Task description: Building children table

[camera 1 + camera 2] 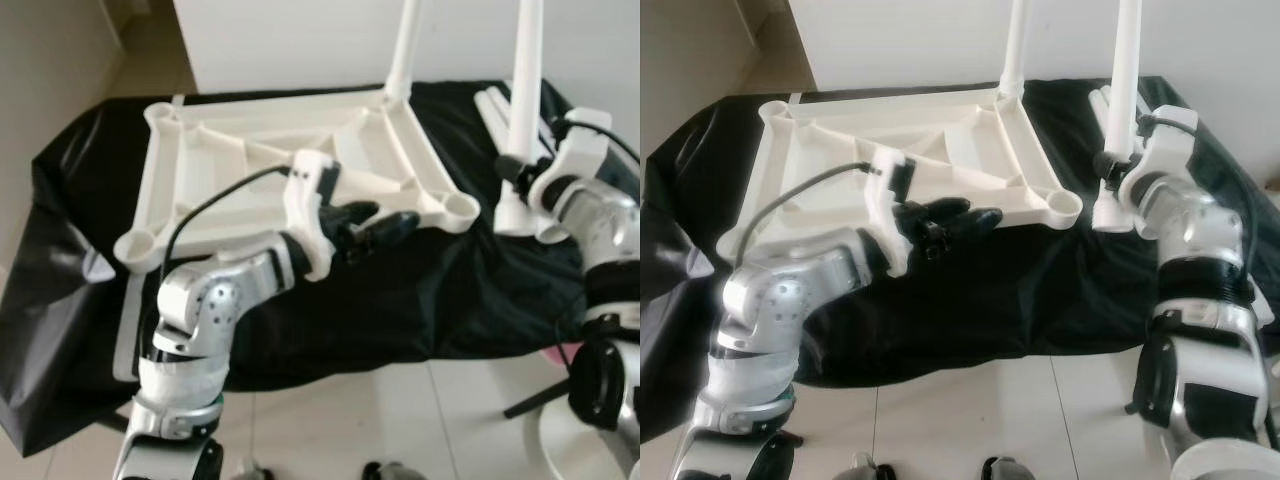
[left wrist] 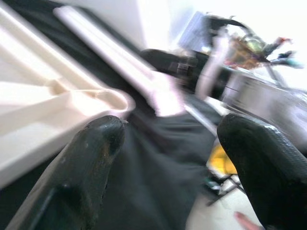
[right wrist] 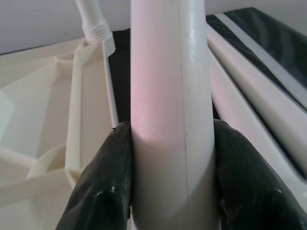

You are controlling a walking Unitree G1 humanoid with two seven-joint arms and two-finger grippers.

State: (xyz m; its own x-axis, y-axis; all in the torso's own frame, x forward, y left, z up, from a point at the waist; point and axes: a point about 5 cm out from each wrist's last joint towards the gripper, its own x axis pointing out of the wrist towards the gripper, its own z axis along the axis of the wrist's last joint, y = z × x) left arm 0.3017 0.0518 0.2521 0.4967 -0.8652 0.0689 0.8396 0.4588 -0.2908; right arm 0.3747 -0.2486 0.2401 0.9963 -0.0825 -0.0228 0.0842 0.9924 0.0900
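One leg is in the tabletop, right gripper pinches a second leg, left gripper spread, three sockets still empty.

Black sheet over a low surface, pale tile floor, white wall behind.

Head stereo pair looking down over the tabletop, wrist cameras close along each claw

The upturned cream plastic tabletop looks smooth and matt, the white plastic leg faintly glossy. Beneath lies crinkled, shiny black plastic sheeting over glossy floor tiles.
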